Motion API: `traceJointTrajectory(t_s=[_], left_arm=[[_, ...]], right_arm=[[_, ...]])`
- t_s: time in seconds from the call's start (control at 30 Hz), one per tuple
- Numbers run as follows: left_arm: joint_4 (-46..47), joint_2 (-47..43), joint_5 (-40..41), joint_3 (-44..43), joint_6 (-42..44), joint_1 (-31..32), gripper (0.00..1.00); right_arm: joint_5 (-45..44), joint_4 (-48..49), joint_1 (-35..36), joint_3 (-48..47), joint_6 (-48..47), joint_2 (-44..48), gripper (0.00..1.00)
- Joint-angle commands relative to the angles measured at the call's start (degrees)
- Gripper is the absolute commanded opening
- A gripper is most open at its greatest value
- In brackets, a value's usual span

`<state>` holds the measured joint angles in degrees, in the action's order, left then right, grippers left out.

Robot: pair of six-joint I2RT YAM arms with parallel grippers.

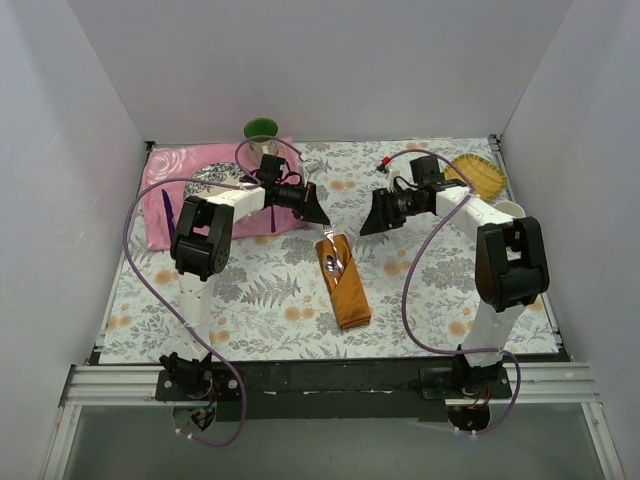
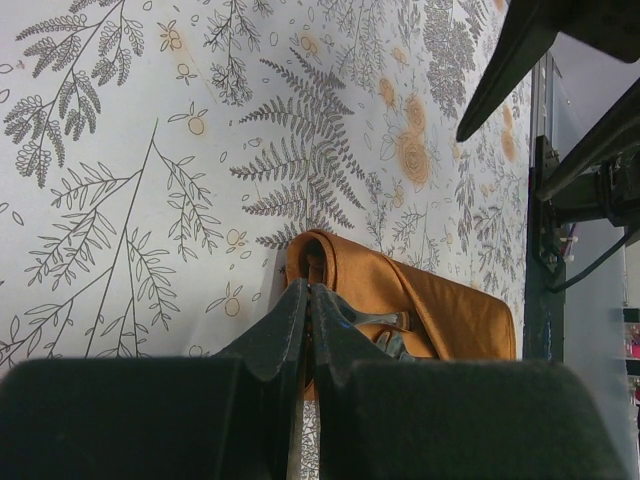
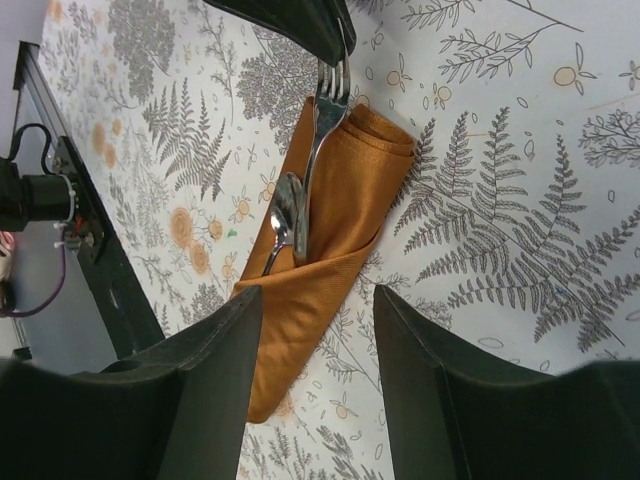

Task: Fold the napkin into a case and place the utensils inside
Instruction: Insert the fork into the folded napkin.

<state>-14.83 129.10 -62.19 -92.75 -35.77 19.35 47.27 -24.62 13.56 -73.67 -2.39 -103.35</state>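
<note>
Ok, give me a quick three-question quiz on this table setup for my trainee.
1. Fill in: the spoon sits tucked in the ___-coloured case.
2. What does the left hand pinch? A) knife B) fork C) straw
3. True or false: the right hand is shut.
Key: 1 orange; 2 B; 3 false, it is open.

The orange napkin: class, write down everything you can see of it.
The napkin is shiny rust-orange, satin-like cloth, folded into a narrow flat pocket lying diagonally on the fern-print tablecloth. A slanted fold crosses it; a spoon has its handle slipped under that fold, head out, and a fork's handle ends just short of it. The left gripper, shut, holds the fork's tines at the napkin's far end.
</note>
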Motion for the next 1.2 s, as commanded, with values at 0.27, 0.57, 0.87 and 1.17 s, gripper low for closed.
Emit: traceJointTrajectory(t_s=[0.27,0.57,0.87,1.17], left_arm=[[0.42,-1.48,-0.21,0.38,2.02,0.42,0.0],[0.33,-1.13,-0.38,-0.15,2.11,0.42,0.0],[0.33,-0.51,-0.65,-0.5,2.37,0.42,0.0],[0.24,-0.16,-0.3,-0.68,2.37,0.51,0.0]], right_arm=[[-3.5,7.21,4.28,-6.13,1.51,-9.76,0.5],[-4.2,8.36,6.13,-9.74,1.95,-15.65,0.5],[-3.85,8.98,6.56,-11.41,2.04,-18.73,0.46],[-3.67,9.33,6.83,-11.23,3.18,-19.61,0.31]])
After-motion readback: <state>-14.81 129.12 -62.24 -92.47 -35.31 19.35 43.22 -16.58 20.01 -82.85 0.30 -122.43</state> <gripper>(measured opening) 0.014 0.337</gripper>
